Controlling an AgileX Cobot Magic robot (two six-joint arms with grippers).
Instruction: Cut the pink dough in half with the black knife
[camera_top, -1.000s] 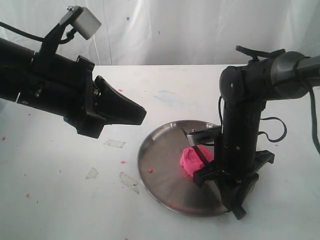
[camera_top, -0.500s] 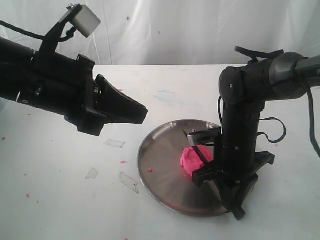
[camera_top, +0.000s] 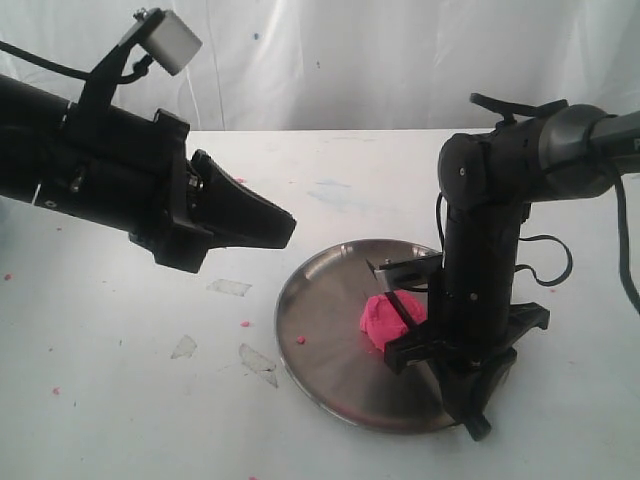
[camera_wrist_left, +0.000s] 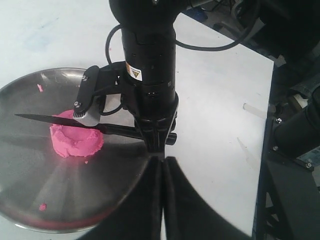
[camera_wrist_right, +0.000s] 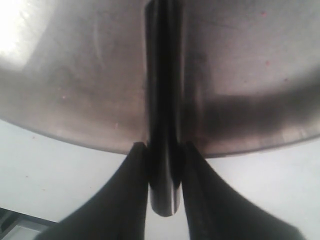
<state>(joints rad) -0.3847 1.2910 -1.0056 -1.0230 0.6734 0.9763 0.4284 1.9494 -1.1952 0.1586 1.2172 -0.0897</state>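
Note:
The pink dough (camera_top: 380, 320) (camera_wrist_left: 75, 141) is one dimpled mound on the round steel plate (camera_top: 310, 300) (camera_wrist_left: 30, 195) (camera_wrist_right: 75, 90). My right gripper (camera_top: 468, 400) (camera_wrist_right: 163, 148) points down over the plate's near right rim and is shut on the handle of the black knife (camera_top: 406, 312) (camera_wrist_left: 45, 119) (camera_wrist_right: 162, 125). The blade slants across the dough's top, with its tip past the mound. My left gripper (camera_top: 286, 226) (camera_wrist_left: 164, 161) hangs in the air left of the plate, shut and holding nothing.
Scraps of clear tape (camera_top: 230, 287) (camera_top: 258, 362) and small pink crumbs (camera_top: 299, 341) lie on the white table left of the plate. A white cloth hangs behind. The right arm's cable (camera_top: 548, 262) loops beside the plate.
The left gripper has not moved. The right gripper, knife and dough stand as before.

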